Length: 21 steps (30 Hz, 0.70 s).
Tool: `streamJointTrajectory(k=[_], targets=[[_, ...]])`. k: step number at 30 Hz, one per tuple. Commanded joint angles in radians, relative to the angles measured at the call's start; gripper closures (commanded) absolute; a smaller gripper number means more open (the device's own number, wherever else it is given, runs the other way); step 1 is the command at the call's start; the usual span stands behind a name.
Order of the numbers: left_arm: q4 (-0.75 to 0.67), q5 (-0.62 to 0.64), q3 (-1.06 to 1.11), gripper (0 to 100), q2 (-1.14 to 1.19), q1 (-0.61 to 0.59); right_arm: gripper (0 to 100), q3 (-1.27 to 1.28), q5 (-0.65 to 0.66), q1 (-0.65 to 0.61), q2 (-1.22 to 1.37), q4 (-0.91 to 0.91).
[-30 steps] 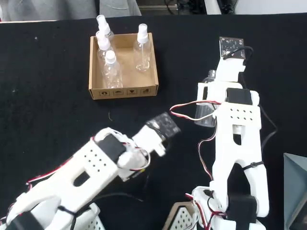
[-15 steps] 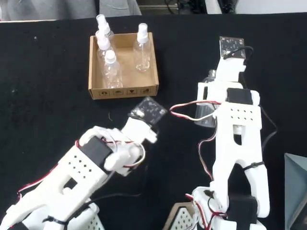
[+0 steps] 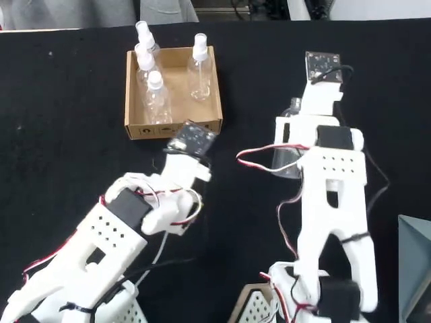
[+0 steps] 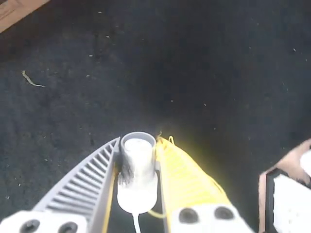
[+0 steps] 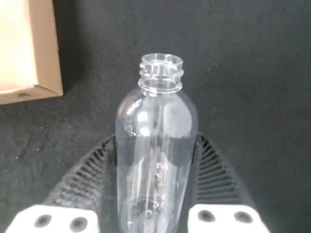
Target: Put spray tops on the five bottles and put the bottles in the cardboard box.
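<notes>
The black tabletop (image 3: 67, 101) carries both arms and the box (image 3: 173, 128).

Over the last second the left arm (image 3: 121, 229) has swung its wrist away from the right arm (image 3: 333, 195) and toward the box; the wrist now sits just at the box's front wall. The right arm has barely moved.

The right pincer (image 5: 156, 145) is clenched on the uncapped bottle (image 5: 158, 111), which is off the tabletop to the right of the box with its neck open. The left pincer (image 4: 138, 141) is clenched on a spray top (image 4: 137, 165).

Four capped bottles (image 3: 156, 94) are at the box. The swing took the top farther from the open neck, so the fifth capping is judged not yet begun, and the left arm must come back before the last bottle can be boxed.

Hidden items:
- In the high view the left wrist covers its pincer and the top.
- The right arm covers most of the held bottle.
- The top's tube is cut off at the edge of the left wrist view.
- Whether the rearmost capped bottle (image 3: 143, 30) stands inside the box cannot be told.
</notes>
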Motion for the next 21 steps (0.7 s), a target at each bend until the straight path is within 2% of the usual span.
streamJointTrajectory(k=[1,6,11,16,21], targets=[[-0.018,0.023,-0.048,97,-0.072,-0.061,90.0,0.024,0.002,-0.035,-0.124,0.005],[-0.018,0.103,-0.042,97,-0.155,-0.071,90.0,0.084,0.002,-0.037,-0.157,-0.06],[-0.025,0.16,-0.039,97,-0.216,-0.108,90.0,0.087,0.002,-0.078,-0.165,-0.051],[-0.109,0.193,0.002,97,-0.239,-0.206,90.0,0.087,0.002,-0.112,-0.165,-0.032],[-0.167,0.242,0.038,97,-0.265,-0.252,90.0,0.087,0.002,-0.11,-0.166,-0.032]])
